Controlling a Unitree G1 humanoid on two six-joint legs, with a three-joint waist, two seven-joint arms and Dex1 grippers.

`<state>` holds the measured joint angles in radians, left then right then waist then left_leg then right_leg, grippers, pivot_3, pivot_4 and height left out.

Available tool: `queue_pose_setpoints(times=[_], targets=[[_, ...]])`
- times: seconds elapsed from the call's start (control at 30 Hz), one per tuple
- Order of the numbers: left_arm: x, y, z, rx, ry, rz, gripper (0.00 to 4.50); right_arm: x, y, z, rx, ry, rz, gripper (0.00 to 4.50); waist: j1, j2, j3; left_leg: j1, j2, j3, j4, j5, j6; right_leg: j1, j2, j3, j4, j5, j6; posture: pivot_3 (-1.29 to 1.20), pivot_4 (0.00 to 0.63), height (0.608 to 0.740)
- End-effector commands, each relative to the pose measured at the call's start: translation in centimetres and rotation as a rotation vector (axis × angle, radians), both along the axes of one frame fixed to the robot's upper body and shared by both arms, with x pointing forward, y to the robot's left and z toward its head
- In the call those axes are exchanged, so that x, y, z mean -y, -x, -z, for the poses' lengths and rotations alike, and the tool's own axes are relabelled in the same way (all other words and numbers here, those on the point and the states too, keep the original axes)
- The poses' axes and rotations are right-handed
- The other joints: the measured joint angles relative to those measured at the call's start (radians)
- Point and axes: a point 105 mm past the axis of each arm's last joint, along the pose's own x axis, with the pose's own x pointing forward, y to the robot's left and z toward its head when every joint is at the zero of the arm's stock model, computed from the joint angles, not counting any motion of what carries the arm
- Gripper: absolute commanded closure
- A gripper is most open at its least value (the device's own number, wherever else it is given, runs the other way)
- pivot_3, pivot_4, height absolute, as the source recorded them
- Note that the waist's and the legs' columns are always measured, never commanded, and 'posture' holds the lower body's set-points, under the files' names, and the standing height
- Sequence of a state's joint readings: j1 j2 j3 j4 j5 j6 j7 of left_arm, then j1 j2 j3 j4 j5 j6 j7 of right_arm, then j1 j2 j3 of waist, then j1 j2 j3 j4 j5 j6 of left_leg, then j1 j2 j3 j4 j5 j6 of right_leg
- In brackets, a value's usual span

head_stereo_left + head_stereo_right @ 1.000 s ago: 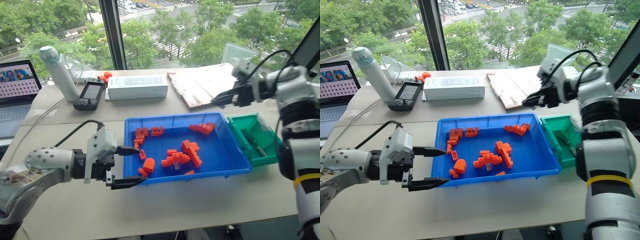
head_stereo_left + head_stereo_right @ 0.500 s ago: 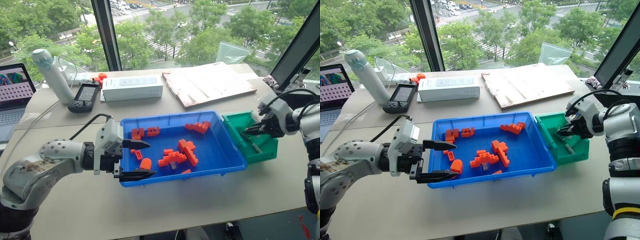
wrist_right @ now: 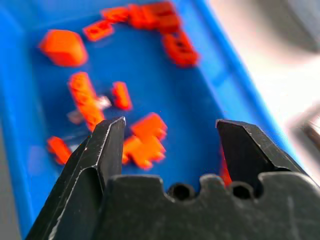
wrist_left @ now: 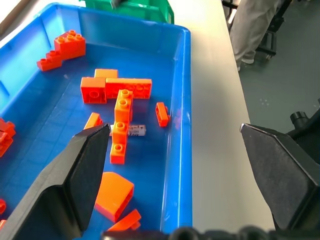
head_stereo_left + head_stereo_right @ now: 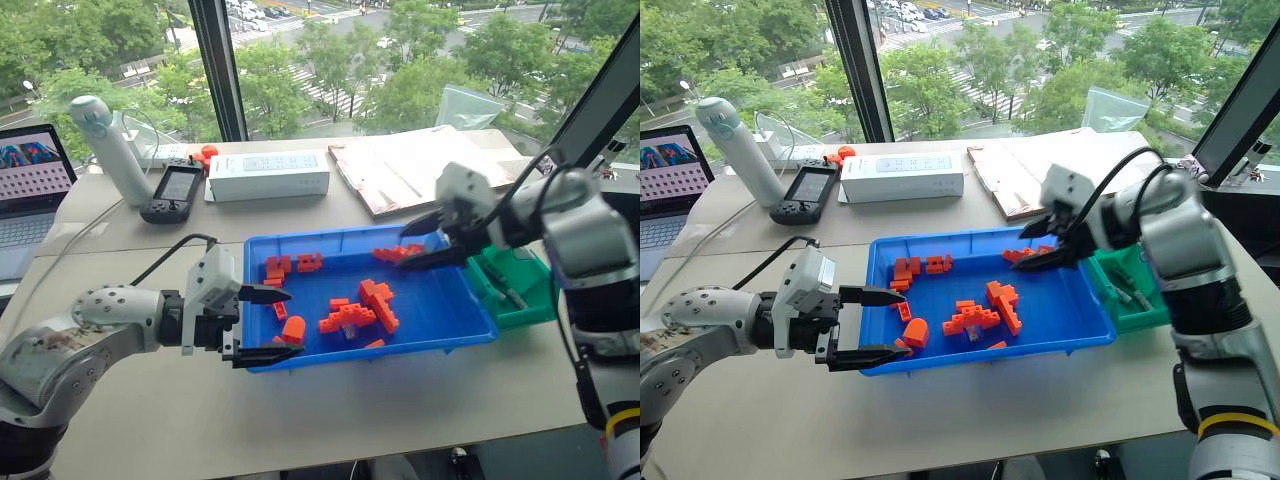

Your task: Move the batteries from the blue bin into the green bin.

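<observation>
Head views. Pale bench [image 5: 330, 400] against a window onto trees and a street. Far edge holds a laptop [image 5: 30, 190], a white bottle [image 5: 108, 145], a black handheld device [image 5: 175, 192], a white box [image 5: 268, 175] and a board [image 5: 410, 170]. Blue bin [image 5: 460, 310] sits mid-bench with orange bricks [image 5: 355, 310] scattered inside; green bin [image 5: 535, 300] touches its right end and holds slim grey batteries [image 5: 505, 288].

Left gripper [image 5: 262, 325]: fingers spread wide, holding nothing, at the blue bin's left end.

Right gripper [image 5: 428, 243]: fingers parted, empty, over the blue bin's far right corner.

Left wrist view. Fingers [image 4: 87, 165] wide apart; between them, one battery [image 4: 135, 131] lies beside a brick row, near the bin's front wall. A person's trousers stand beyond the bench.

Right wrist view. Fingers [image 3: 102, 150] apart, empty, above the bricks; blurred.
</observation>
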<state>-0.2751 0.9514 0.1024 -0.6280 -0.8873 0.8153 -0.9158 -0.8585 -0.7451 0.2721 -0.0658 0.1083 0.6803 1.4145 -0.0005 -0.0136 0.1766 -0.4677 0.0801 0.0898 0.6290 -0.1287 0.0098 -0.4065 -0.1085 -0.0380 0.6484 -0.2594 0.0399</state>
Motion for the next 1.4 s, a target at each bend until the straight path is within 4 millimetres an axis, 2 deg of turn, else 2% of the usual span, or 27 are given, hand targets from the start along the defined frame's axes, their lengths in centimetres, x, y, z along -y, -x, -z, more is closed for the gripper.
queue_pose_setpoints(times=[0.03,0.1,0.23,0.37,0.47,0.57,0.67,0.73,0.83,0.97,1.0,1.13,1.2,1.3,1.4], targets=[[-0.2,0.4,-0.9,0.049,-0.022,-0.005,0.00,-1.5,0.6,0.6,0.051,0.019,-0.034,1.07,0.010,0.000,0.000,-0.001,0.000,0.000,0.001,0.000,0.000,-0.001,0.000,0.000,0.000,0.000,0.000,0.00,0.150,0.740],[-0.4,0.3,-0.8,0.057,-0.039,-0.019,0.00,-2.7,1.0,1.6,0.020,0.006,-0.056,1.07,0.011,0.000,0.000,-0.001,0.000,0.000,0.002,0.000,0.000,-0.001,0.000,0.000,0.000,0.000,0.000,0.00,0.150,0.740],[-0.8,0.5,-0.7,0.055,-0.061,-0.031,0.00,-3.2,0.8,3.7,-0.014,0.031,-0.049,1.07,0.012,0.000,0.000,-0.001,0.000,0.000,0.002,0.000,0.000,-0.001,0.000,0.000,0.000,0.001,0.000,0.00,0.150,0.740],[-0.9,0.6,-0.7,0.053,-0.067,-0.039,0.00,-3.4,0.4,4.7,-0.028,0.032,-0.035,2.15,0.012,0.000,0.000,-0.001,0.000,0.000,0.002,0.000,0.000,-0.001,0.000,0.000,0.000,0.001,0.000,0.00,0.150,0.740],[-1.0,0.6,-0.7,0.053,-0.069,-0.042,0.00,-3.5,0.3,4.8,-0.027,0.033,-0.038,3.15,0.011,0.000,0.000,-0.001,0.001,0.000,0.001,0.000,0.000,-0.001,0.000,0.000,0.000,0.001,0.000,0.00,0.150,0.740],[-1.0,0.5,-0.6,0.054,-0.072,-0.045,0.00,-3.8,-0.3,3.1,-0.018,-0.036,-0.031,4.04,0.011,0.000,0.000,-0.001,0.001,0.000,0.001,0.000,0.000,-0.001,0.000,0.000,0.000,0.001,0.000,0.00,0.150,0.740],[-1.0,0.6,-0.6,0.053,-0.072,-0.046,0.00,-3.2,-2.2,1.4,0.054,-0.085,0.028,4.03,0.010,0.000,0.000,-0.001,0.001,0.000,0.001,0.000,0.000,-0.001,0.000,0.000,0.000,0.001,0.000,0.00,0.150,0.740],[-1.0,0.6,-0.6,0.052,-0.072,-0.044,0.00,-2.5,-4.6,0.4,0.124,-0.116,0.134,4.03,0.011,0.000,0.000,-0.001,0.001,0.000,0.001,0.000,0.000,-0.001,0.000,0.000,0.000,0.001,0.000,0.00,0.150,0.740],[-1.0,0.6,-0.5,0.052,-0.072,-0.042,0.00,-1.8,-7.2,-0.2,0.195,-0.145,0.256,4.03,0.011,0.000,0.000,-0.001,0.001,0.000,0.001,0.000,0.000,-0.001,0.000,0.000,0.000,0.001,0.000,0.00,0.150,0.740],[-1.1,0.6,-0.5,0.053,-0.072,-0.041,0.00,-1.7,-8.2,0.0,0.215,-0.143,0.294,4.03,0.011,0.000,0.000,-0.001,0.000,0.000,0.001,0.000,0.000,-0.001,0.000,0.000,0.000,0.001,0.000,0.00,0.150,0.740],[-1.1,0.6,-0.5,0.053,-0.072,-0.041,0.00,-1.8,-8.3,0.0,0.220,-0.144,0.294,3.03,0.010,0.000,0.000,-0.001,0.000,0.000,0.001,0.000,0.000,-0.001,0.000,0.000,0.000,0.001,0.000,0.00,0.150,0.740],[-1.1,0.5,-0.5,0.054,-0.073,-0.043,0.00,-2.4,-7.6,-0.7,0.214,-0.175,0.252,1.78,0.007,0.000,0.000,-0.001,0.000,0.001,-0.001,0.000,0.000,-0.002,0.000,0.000,0.000,0.001,0.000,0.00,0.150,0.740],[-1.1,0.6,-0.4,0.053,-0.075,-0.041,0.00,-2.9,-6.3,-1.0,0.154,-0.197,0.196,1.09,0.006,0.000,0.000,-0.001,0.001,0.001,-0.001,0.000,0.000,-0.002,0.000,0.000,0.000,0.001,0.000,0.00,0.150,0.740],[-1.2,0.7,-0.4,0.049,-0.079,-0.037,0.00,-3.8,-3.5,-0.7,0.053,-0.196,0.080,1.09,0.006,0.000,0.000,-0.001,0.001,0.001,-0.001,0.000,0.000,-0.002,0.000,0.000,0.000,0.001,-0.001,0.00,0.150,0.740],[-1.2,0.7,-0.3,0.048,-0.083,-0.034,0.00,-4.2,-0.8,1.3,-0.063,-0.130,0.000,1.09,0.011,0.000,0.000,-0.001,0.001,0.000,-0.001,0.000,0.000,-0.001,0.000,0.000,0.000,0.001,0.000,0.00,0.150,0.740]])
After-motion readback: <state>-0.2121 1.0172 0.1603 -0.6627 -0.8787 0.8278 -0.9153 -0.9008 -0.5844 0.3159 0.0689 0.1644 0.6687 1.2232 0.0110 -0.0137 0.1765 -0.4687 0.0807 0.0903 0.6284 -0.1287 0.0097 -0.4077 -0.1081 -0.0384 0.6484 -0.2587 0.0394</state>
